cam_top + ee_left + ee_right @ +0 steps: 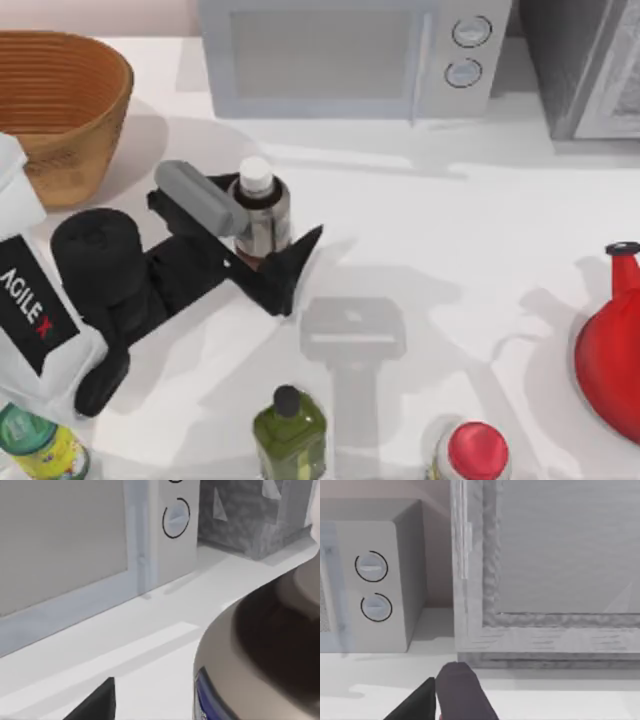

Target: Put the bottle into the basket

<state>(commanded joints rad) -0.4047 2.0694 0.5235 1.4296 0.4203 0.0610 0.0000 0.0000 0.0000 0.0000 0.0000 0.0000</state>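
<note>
The left hand brackets the bottle (fingers either side, grip unclear); the basket at ten o'clock waits.

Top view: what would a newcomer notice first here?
First, the left gripper open around the bottle, standing upright left of the table's centre. Next, the basket at the far left corner, apart from the bottle. Then the microwave at the back.
</note>
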